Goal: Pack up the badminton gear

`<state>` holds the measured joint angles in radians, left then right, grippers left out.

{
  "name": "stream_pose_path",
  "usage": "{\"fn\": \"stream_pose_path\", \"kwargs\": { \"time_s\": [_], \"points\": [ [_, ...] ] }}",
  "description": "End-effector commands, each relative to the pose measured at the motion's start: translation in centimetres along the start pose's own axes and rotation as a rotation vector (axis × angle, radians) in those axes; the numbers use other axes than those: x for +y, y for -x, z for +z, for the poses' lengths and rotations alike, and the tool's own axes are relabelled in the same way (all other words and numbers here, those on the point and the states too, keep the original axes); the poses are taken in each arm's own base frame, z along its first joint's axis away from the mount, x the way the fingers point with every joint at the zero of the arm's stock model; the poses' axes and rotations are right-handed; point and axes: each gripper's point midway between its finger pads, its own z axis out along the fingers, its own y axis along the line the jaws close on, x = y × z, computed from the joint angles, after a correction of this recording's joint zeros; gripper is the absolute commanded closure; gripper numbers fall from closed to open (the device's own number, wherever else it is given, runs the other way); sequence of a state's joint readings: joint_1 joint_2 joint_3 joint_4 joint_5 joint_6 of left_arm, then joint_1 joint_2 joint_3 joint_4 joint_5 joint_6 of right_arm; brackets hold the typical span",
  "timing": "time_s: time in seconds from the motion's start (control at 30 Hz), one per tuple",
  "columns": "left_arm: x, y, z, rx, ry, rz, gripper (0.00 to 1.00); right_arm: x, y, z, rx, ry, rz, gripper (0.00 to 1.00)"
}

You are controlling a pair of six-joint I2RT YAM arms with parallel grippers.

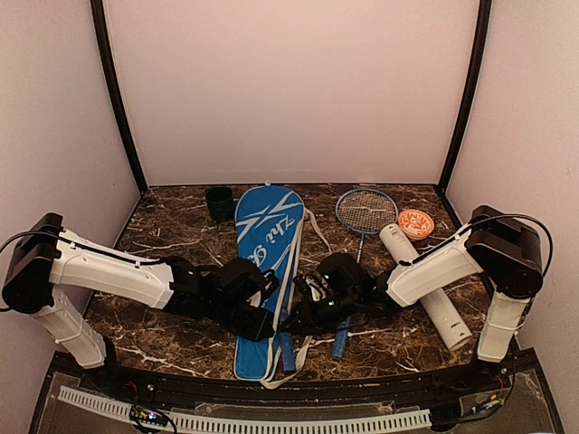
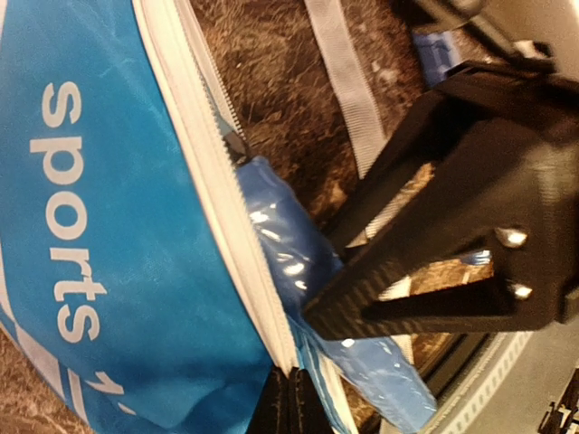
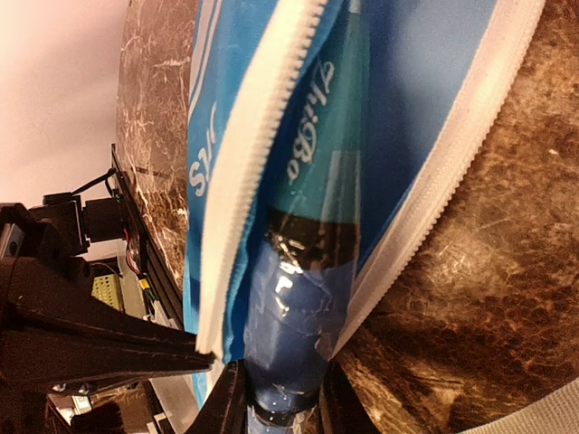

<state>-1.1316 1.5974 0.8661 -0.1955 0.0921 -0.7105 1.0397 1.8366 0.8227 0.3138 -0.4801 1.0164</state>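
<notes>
Right end effector (image 3: pixel 279 402): we find it clamped on the handle of a racket (image 3: pixel 308 271) lying half inside the bag (image 3: pixel 425 90). Left end effector (image 2: pixel 289 402): pinched together on the bag's zip edge. Second racket (image 1: pixel 364 217) and tube (image 1: pixel 425 285): on the table (image 1: pixel 163 231), right of the bag.

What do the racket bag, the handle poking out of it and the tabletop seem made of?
The racket bag: smooth synthetic fabric, slight sheen, printed lettering, white zipper tape. The racket handle: blue grip under glossy clear wrap, judging by crinkled highlights. The tabletop: brown marble look, polished; possibly laminate.
</notes>
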Motion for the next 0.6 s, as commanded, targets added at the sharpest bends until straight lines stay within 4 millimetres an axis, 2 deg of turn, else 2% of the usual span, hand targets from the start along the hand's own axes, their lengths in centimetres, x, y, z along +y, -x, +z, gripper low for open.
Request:
{"fn": "stream_pose_path", "kwargs": {
  "time_s": [0.0,0.13,0.47,0.57],
  "points": [
    [-1.6,-0.1,-2.2,-0.026,-0.082,-0.004,1.00,4.0,1.9,-0.2,-0.059,0.114,-0.113,1.00],
    [-2.7,0.0,-3.1,-0.042,-0.148,-0.006,1.00,4.2,2.1,0.0,-0.061,0.117,-0.108,1.00],
    [-4.1,0.1,-3.6,-0.052,-0.233,0.000,1.00,7.9,3.9,-0.7,-0.105,0.193,-0.091,1.00],
    [-4.5,0.1,-3.9,-0.061,-0.263,-0.005,1.00,7.8,4.4,-0.7,-0.138,0.191,-0.074,1.00]
  ]
}}
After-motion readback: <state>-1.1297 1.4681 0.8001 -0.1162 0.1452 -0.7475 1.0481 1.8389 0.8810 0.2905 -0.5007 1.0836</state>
